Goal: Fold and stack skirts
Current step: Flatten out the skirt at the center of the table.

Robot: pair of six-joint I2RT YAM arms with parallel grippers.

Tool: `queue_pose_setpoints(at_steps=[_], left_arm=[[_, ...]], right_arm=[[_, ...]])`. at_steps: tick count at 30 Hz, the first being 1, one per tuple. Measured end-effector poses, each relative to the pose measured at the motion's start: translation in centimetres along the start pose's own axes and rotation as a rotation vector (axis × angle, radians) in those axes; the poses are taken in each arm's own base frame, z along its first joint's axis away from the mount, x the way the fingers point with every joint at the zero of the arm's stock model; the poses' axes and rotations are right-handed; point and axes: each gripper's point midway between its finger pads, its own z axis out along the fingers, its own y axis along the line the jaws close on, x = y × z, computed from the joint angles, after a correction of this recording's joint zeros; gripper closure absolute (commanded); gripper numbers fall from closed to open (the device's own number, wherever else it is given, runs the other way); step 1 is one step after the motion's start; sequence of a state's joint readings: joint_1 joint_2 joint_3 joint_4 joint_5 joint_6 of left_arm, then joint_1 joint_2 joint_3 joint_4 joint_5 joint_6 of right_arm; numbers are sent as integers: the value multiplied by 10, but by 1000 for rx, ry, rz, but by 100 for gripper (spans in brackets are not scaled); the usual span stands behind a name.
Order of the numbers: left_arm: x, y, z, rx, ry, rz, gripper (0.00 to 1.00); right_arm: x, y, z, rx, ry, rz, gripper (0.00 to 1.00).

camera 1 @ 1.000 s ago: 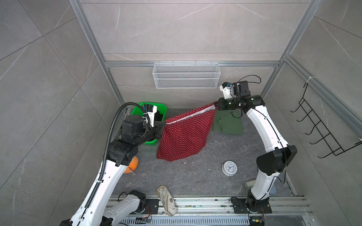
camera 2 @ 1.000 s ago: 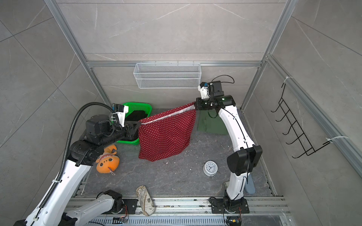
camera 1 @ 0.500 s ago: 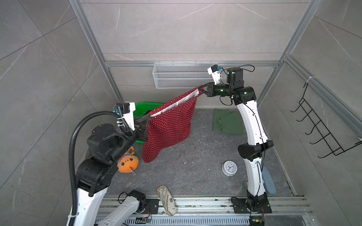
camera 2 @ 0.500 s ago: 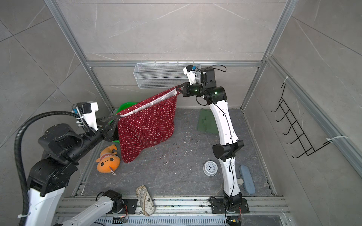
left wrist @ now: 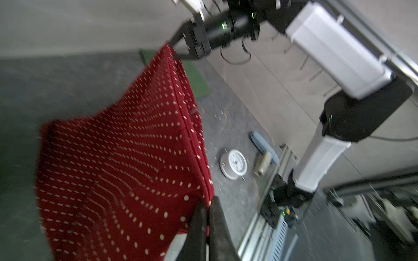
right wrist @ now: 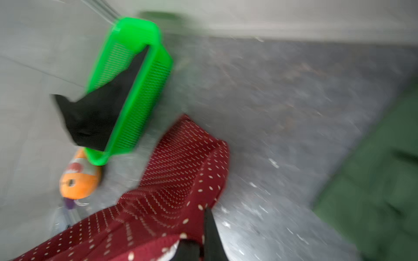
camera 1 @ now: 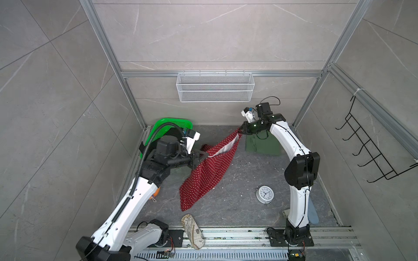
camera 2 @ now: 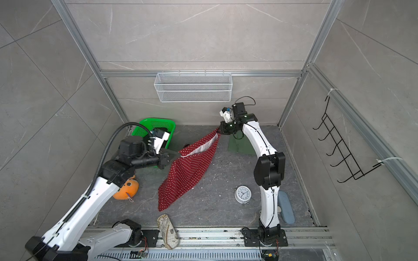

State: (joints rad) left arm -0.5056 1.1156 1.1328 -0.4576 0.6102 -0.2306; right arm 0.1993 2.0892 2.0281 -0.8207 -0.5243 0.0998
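The red skirt (camera 1: 210,171) (camera 2: 187,171) with white polka dots hangs stretched by its waistband between my two arms, its lower corner reaching the floor. My left gripper (camera 1: 204,154) (left wrist: 209,201) is shut on one end of the band. My right gripper (camera 1: 239,130) (right wrist: 200,228) is shut on the far end. The dark green skirt (camera 1: 262,145) (camera 2: 239,146) lies folded flat at the back right, under the right wrist. A black skirt (right wrist: 95,117) hangs out of the green basket (right wrist: 144,90).
The green basket (camera 2: 158,125) stands at the back left, with an orange plush toy (camera 2: 125,191) in front of it. An alarm clock (camera 1: 264,194) lies front right, a patterned pouch (camera 1: 192,230) at the front edge. A wire basket (camera 1: 214,87) hangs on the back wall.
Both arms had lifted the red skirt high half a second ago and have now brought it back down. Its hem has dropped toward the floor. Both grips have held.
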Motion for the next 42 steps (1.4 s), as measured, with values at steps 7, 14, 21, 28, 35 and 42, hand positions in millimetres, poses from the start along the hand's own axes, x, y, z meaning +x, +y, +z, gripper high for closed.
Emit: queue_pose_setpoints(at_steps=[7, 14, 21, 28, 35, 42], left_arm=[[17, -47, 58, 204, 136, 95, 100], [28, -45, 117, 265, 245, 89, 100], [46, -25, 165, 266, 343, 32, 100], [56, -9, 206, 258, 404, -9, 85], [70, 1, 227, 248, 454, -46, 44], [76, 16, 227, 162, 467, -11, 19]], right_arm=[[11, -32, -23, 135, -36, -7, 99], [42, -61, -22, 268, -10, -22, 76], [72, -77, -46, 395, -30, -54, 49], [57, -49, -113, 459, -234, -119, 44], [70, -42, -135, 486, -287, -131, 43], [79, -39, -134, 484, -274, -164, 40]])
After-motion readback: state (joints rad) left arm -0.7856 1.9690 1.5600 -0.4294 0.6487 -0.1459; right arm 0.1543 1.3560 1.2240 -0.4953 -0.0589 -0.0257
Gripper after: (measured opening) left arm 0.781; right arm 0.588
